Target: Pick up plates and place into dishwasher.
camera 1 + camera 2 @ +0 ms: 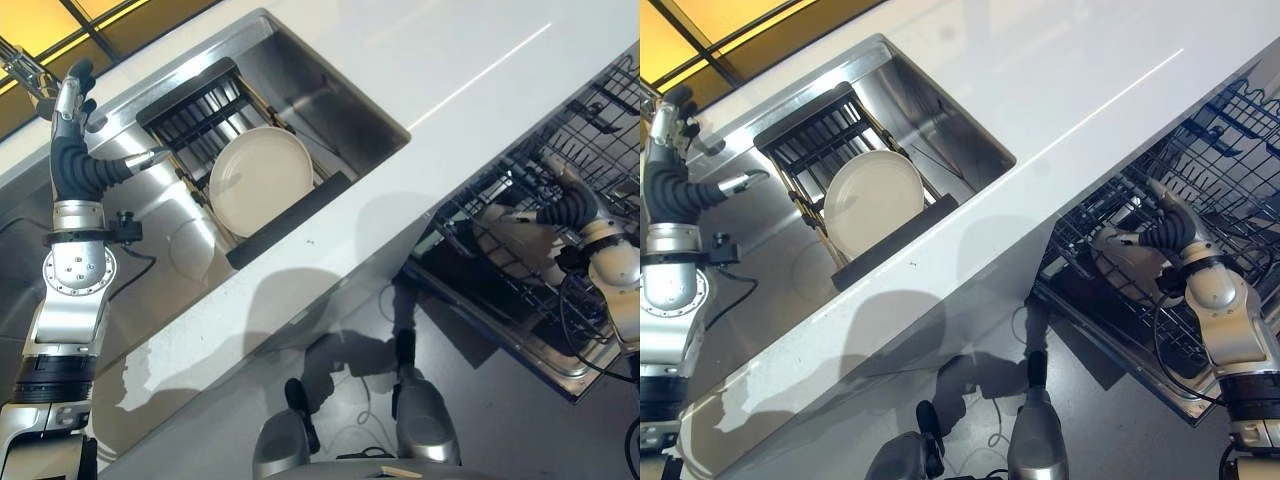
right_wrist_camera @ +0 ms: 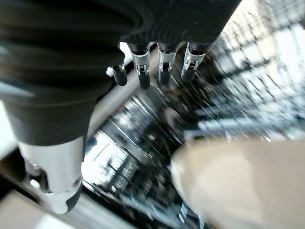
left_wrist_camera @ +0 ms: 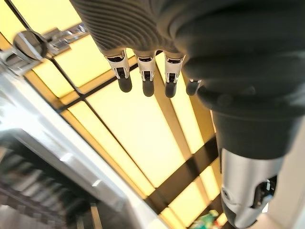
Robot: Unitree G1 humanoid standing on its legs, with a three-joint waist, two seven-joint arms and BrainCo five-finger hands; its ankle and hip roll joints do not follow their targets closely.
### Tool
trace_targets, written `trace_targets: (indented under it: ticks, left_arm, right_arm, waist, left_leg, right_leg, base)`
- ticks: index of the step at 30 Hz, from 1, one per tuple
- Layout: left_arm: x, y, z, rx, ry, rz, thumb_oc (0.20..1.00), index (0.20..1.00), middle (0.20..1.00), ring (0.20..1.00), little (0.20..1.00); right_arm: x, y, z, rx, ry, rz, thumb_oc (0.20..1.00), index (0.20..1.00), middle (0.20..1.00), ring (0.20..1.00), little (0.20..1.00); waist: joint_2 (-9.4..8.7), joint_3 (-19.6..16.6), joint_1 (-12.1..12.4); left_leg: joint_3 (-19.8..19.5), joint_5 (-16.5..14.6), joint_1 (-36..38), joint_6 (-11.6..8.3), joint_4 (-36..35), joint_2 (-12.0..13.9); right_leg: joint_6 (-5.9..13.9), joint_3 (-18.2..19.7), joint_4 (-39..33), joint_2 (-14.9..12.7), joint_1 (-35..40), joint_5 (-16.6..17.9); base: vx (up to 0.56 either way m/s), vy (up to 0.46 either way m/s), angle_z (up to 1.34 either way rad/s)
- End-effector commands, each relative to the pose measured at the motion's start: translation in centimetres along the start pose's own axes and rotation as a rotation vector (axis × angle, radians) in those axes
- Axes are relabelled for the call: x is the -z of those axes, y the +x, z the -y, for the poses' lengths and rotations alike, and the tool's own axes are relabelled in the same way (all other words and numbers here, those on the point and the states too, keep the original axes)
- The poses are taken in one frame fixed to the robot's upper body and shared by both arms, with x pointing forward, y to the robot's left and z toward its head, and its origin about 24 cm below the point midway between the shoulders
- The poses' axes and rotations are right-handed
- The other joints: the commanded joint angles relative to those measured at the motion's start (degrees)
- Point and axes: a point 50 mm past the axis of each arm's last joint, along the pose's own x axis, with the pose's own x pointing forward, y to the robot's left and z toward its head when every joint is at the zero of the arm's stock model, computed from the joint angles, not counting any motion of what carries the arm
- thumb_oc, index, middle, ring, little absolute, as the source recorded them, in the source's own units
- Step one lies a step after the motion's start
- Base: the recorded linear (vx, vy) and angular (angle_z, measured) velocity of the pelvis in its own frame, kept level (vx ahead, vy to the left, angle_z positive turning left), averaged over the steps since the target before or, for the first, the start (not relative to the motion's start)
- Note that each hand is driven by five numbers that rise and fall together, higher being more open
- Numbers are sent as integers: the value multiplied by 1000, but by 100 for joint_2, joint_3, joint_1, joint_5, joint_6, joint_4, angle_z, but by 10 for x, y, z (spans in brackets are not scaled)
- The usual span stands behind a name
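A cream plate (image 1: 260, 178) leans in the black dish rack (image 1: 200, 95) set in the steel sink (image 1: 330, 100). A second cream plate (image 2: 238, 183) rests in the dishwasher's wire rack (image 1: 1240, 150) at the right, also visible as the pale plate (image 1: 508, 238). My right hand (image 1: 1165, 225) hovers just over that plate inside the rack, fingers (image 2: 164, 69) straight and nothing in its grasp. My left hand (image 1: 70, 95) is raised at the far left, above the sink's back corner, with straight fingers (image 3: 145, 78) and nothing held.
A chrome faucet (image 1: 25, 65) stands by the left hand. The white counter (image 1: 480, 70) runs between the sink and the pulled-out dishwasher rack. The open dishwasher door (image 1: 540, 350) juts out below the rack.
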Motion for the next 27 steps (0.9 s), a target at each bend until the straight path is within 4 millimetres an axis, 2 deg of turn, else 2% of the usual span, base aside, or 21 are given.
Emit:
trace_targets:
  ticks: [1, 7, 11, 13, 15, 17, 20, 23, 27]
  left_arm:
    - [11, -7, -13, 34, 119, -35, 1000, 1000, 1000, 1000, 1000]
    - [29, -13, -8, 134, 158, -139, 1000, 1000, 1000, 1000, 1000]
    - [46, -21, -6, 166, 156, -232, 1000, 1000, 1000, 1000, 1000]
    - [57, -28, -5, 181, 172, -291, 1000, 1000, 1000, 1000, 1000]
    - [65, -33, -5, 185, 191, -339, 1000, 1000, 1000, 1000, 1000]
    - [74, -36, -6, 188, 192, -378, 1000, 1000, 1000, 1000, 1000]
    - [84, -41, -8, 185, 196, -421, 1000, 1000, 1000, 1000, 1000]
    - [90, -40, -10, 167, 185, -451, 1000, 1000, 1000, 1000, 1000]
    - [87, -24, -16, 135, 216, -431, 1000, 1000, 1000, 1000, 1000]
  right_arm:
    - [-22, -8, 6, 34, -32, 133, 1000, 1000, 1000, 1000, 1000]
    - [-36, -8, 11, 16, -55, 200, 1000, 1000, 1000, 1000, 1000]
    - [-49, -6, 19, 4, -66, 256, 1000, 1000, 1000, 1000, 1000]
    - [-56, -5, 17, -7, -57, 290, 1000, 1000, 1000, 1000, 1000]
    - [-61, -5, 13, -14, -49, 314, 1000, 1000, 1000, 1000, 1000]
    - [-65, -4, 10, -21, -40, 329, 1000, 1000, 1000, 1000, 1000]
    - [-69, -2, 9, -42, -35, 336, 1000, 1000, 1000, 1000, 1000]
    - [-66, -5, 11, -50, -32, 330, 1000, 1000, 1000, 1000, 1000]
    - [-63, -7, 12, -25, -10, 334, 1000, 1000, 1000, 1000, 1000]
  waist:
    - [-170, -873, -102]
    - [-133, -1091, -120]
    - [-198, -1125, -103]
    - [-258, -1093, -23]
    - [-277, -1082, 85]
    - [-273, -1082, 154]
    - [-228, -1093, 204]
    - [-175, -1065, 41]
    - [-166, -860, -141]
  left_leg:
    - [64, 349, -361, 139, 115, 151]
    - [123, 357, -169, 85, 88, 217]
    - [-14, 164, -255, 100, 852, 173]
    - [-349, 189, -456, 121, 1187, 108]
    - [-682, 189, -467, 169, 789, 3]
    - [-832, 321, -449, 152, 397, -6]
    - [-1137, 283, -450, 153, 307, -92]
    - [-939, 213, -392, 149, 367, -133]
    - [-780, 66, -387, 231, 452, -286]
  right_leg:
    - [-13, 238, 812, 217, 224, -1361]
    - [-44, 290, 755, 313, 428, -1432]
    - [-174, 397, 787, 363, 487, -1466]
    - [-215, 587, 799, 443, 596, -1469]
    - [-151, 763, 807, 480, 705, -1511]
    - [-105, 857, 768, 468, 826, -1574]
    - [-78, 994, 853, 416, 804, -1690]
    - [-12, 991, 993, 301, 648, -1679]
    - [152, 1079, 1214, 89, 322, -1591]
  base:
    - [137, 22, 2]
    - [107, 24, 3]
    - [90, 5, -10]
    - [163, 30, -26]
    - [199, 131, -29]
    - [188, 185, -32]
    - [116, 232, -48]
    - [45, 243, -45]
    - [-16, 199, -6]
